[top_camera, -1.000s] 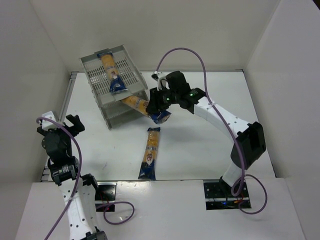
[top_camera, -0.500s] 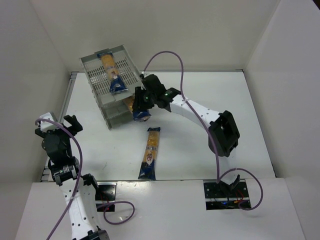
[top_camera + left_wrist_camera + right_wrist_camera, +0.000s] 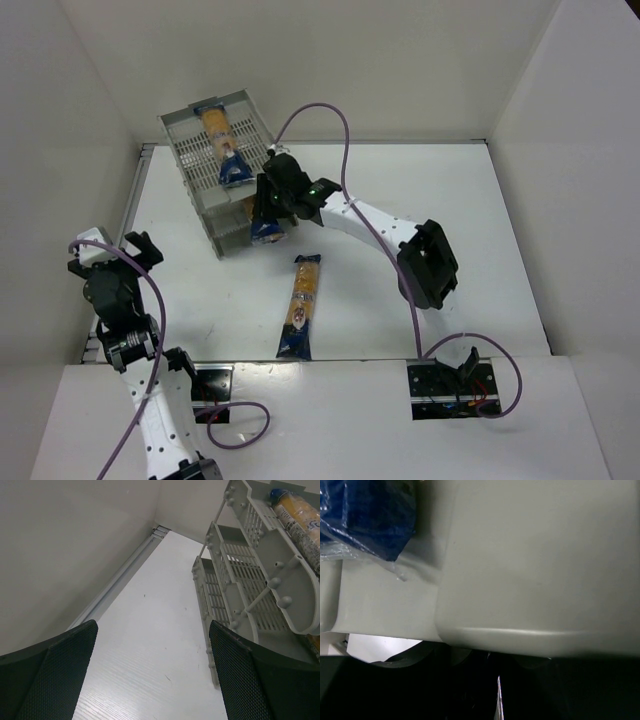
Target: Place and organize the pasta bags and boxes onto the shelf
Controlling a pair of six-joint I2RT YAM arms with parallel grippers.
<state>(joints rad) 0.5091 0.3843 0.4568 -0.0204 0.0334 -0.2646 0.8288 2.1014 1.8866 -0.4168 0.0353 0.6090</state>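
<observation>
The grey three-tier shelf [image 3: 192,155] stands at the back left. One pasta bag [image 3: 222,147] lies on its top tier. My right gripper [image 3: 269,206] is at the shelf's front, shut on a second pasta bag [image 3: 265,230] that sticks into a lower tier, blue end outward. In the right wrist view the shelf's rim [image 3: 535,580] fills the frame, a blue bag end [image 3: 365,515] shows at top left, and the gripper [image 3: 496,692] is dark. A third bag [image 3: 300,305] lies on the table. My left gripper [image 3: 112,250] is open and empty, left of the shelf [image 3: 250,580].
White walls close in the table on the left, back and right. A rail [image 3: 120,575] runs along the left wall. The right arm [image 3: 380,225] stretches across the table's middle with its purple cable [image 3: 330,120] looping above.
My right gripper has moved left toward the shelf with the bag, which has gone further into the lower tier. The left arm has barely moved.
</observation>
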